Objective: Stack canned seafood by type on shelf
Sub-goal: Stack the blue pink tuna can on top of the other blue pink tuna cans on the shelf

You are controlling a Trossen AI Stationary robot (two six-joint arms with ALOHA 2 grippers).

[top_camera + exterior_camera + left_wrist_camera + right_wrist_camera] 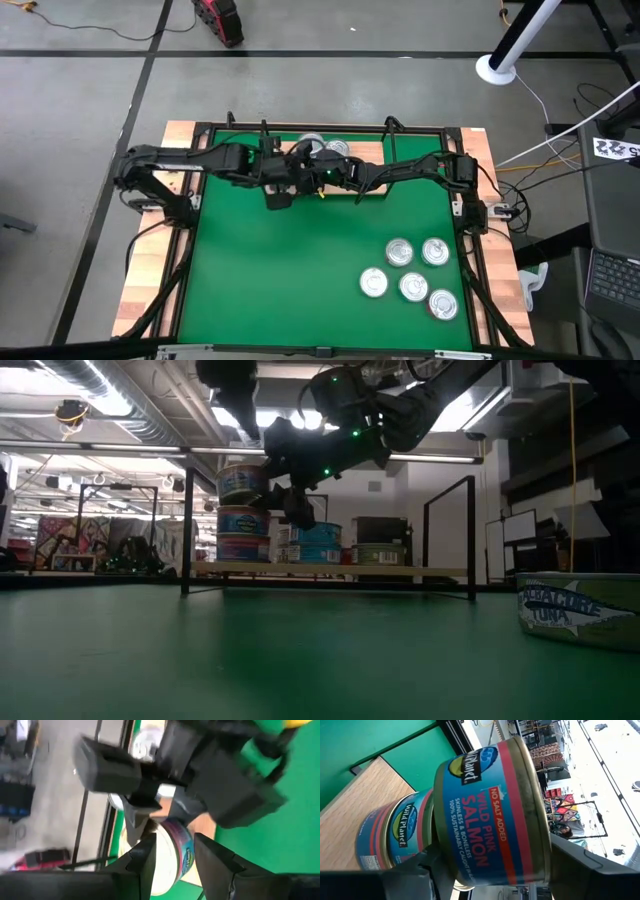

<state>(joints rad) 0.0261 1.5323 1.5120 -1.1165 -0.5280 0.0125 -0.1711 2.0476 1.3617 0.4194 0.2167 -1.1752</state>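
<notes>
Nearest us in the low view, one tuna tin (578, 610) is sitting on the green mat (300, 660). We are watching the right gripper (485, 870), fingers closed, holding a salmon can (490, 810) just above the stack on the shelf (330, 569). The left gripper (172, 862) stands part open; it is hanging just beside.

Glossy paper-labelled metal salmon tin (490, 815), pale matt wood shelf (365, 800), matt green mat (290, 270).

both arms extended inward, left gripper (278, 190), right gripper (302, 160)
</notes>
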